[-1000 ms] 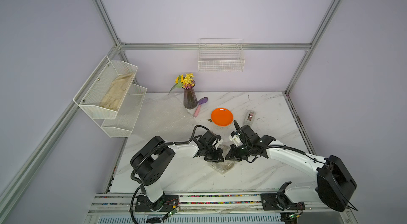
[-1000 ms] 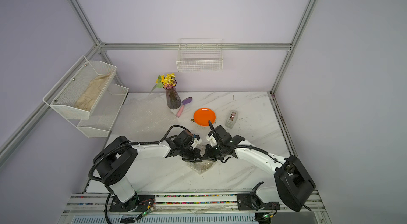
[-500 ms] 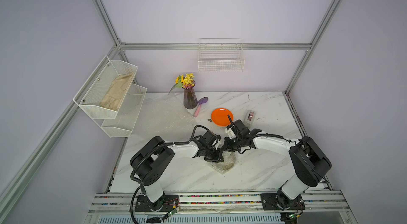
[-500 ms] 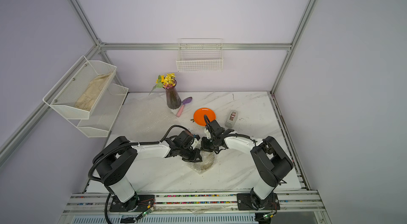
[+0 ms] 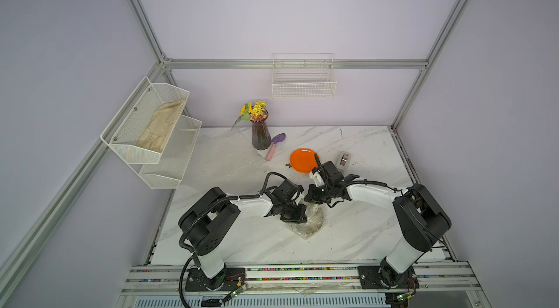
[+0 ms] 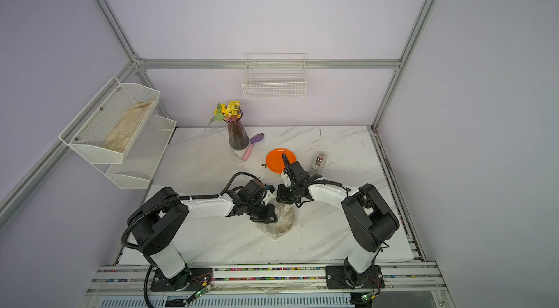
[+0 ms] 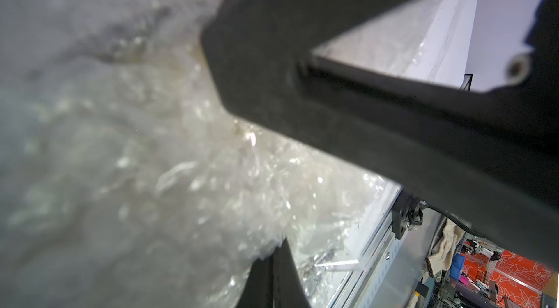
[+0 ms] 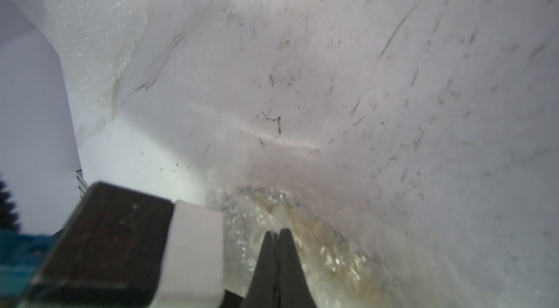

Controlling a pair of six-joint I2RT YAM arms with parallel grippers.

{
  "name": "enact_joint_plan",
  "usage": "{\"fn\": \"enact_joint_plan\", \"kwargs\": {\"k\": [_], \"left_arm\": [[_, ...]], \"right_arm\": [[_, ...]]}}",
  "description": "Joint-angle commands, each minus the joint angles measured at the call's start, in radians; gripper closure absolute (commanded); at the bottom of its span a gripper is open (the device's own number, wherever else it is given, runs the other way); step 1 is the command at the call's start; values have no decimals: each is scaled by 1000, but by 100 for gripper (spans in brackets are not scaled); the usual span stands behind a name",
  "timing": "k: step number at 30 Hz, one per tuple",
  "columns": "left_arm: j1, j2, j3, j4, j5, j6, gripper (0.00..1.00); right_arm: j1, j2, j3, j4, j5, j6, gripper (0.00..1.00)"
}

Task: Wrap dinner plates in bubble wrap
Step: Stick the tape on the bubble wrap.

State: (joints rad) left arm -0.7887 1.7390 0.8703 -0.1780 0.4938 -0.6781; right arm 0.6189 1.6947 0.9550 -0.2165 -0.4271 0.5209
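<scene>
A crumpled bundle of bubble wrap lies at the middle front of the table, and a yellowish, dark-patterned plate shows dimly through it. My left gripper is shut, its tips against the bundle's left edge. My right gripper is shut too, tips resting on the bundle's far edge. I see nothing pinched between either pair of fingers. A bare orange plate sits behind the right wrist. A flat bubble wrap sheet lies at the back left.
A grey tape dispenser stands right of the orange plate. A vase of flowers and a purple trowel are at the back. A white mesh shelf holding a cloth hangs left; a wire basket hangs on the back wall.
The right arm has folded in, its elbow swinging left and back, and its gripper has shifted slightly toward the bundle's far edge. The left arm has stayed put.
</scene>
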Motion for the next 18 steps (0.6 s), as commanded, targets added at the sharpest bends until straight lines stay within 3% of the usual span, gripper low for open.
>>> {"fn": "enact_joint_plan", "kwargs": {"k": [1,5,9,12,15,18], "left_arm": [[-17,47,-59,-112,-47,-6,96],[-17,52,-60,-111,-44,-5,96],[-17,59,-66,-112,-43,-4,96],[-17,65,-69,-115,-43,-1,96],[-17,70,-66,-117,-43,2,96],[-16,71,-63,-116,-41,2,96]], "right_arm": [[-7,36,-39,36,83,-46,100],[-7,42,-50,3,170,-46,90],[-7,-41,29,-134,414,8,78],[-7,-98,84,-235,531,11,70],[-7,-135,113,-308,508,13,67],[-8,-177,69,-272,283,17,75]]}}
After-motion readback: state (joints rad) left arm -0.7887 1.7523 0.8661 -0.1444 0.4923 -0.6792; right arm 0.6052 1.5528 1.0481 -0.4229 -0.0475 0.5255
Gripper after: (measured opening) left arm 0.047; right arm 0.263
